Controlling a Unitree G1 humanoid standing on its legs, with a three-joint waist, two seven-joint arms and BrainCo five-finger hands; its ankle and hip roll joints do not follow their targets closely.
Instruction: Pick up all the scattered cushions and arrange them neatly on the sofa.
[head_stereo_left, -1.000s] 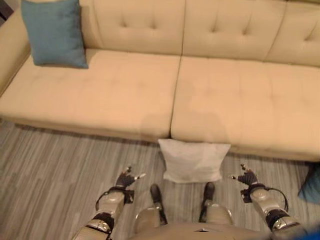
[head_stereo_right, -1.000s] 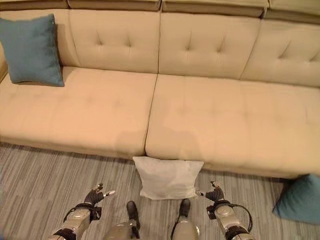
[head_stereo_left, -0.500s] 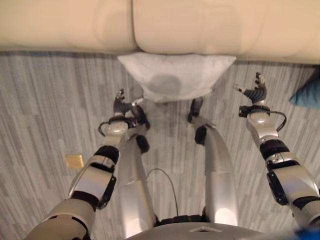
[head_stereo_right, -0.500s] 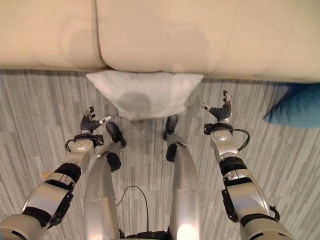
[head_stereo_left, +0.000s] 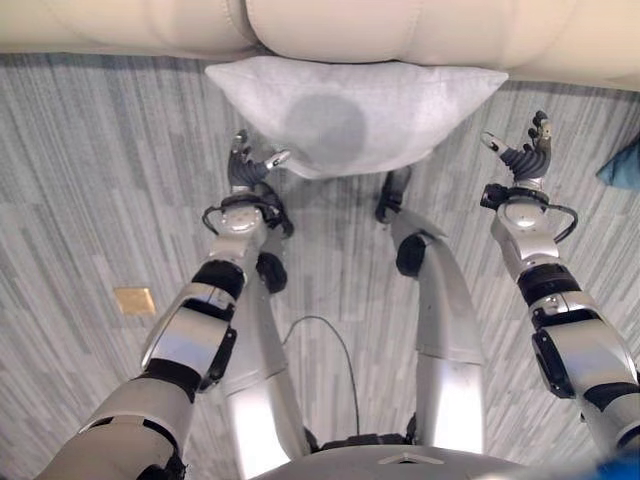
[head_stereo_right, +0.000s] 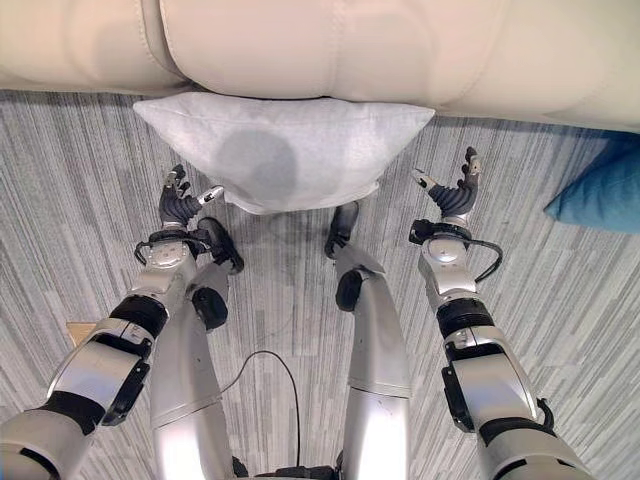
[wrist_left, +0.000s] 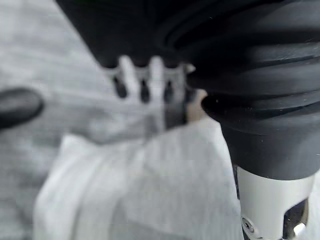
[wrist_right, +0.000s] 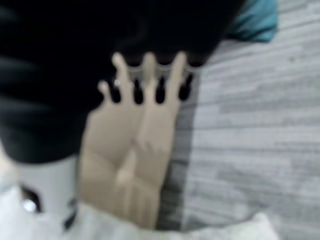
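A grey striped floor (head_stereo_left: 90, 180) runs up to the front edge of a beige sofa (head_stereo_right: 300, 45) along the far side of the scene, and a white cushion (head_stereo_right: 285, 150) lies on the floor right against that edge. The left hand (head_stereo_left: 243, 170) hovers with its fingers spread and relaxed, holding nothing, its thumb tip just beside the cushion's near-left border. The right hand (head_stereo_right: 455, 195) is likewise open and empty, fingers fanned upward, a little off the cushion's right corner (the gap here looks wider than on the left). So the cushion sits between the two hands and slightly beyond them, its long axis running left to right, parallel to the sofa front; I judge the left hand nearer, and a two-handed squeeze from either end looks the natural grasp. A teal cushion (head_stereo_right: 600, 190) lies on the floor well to the right.
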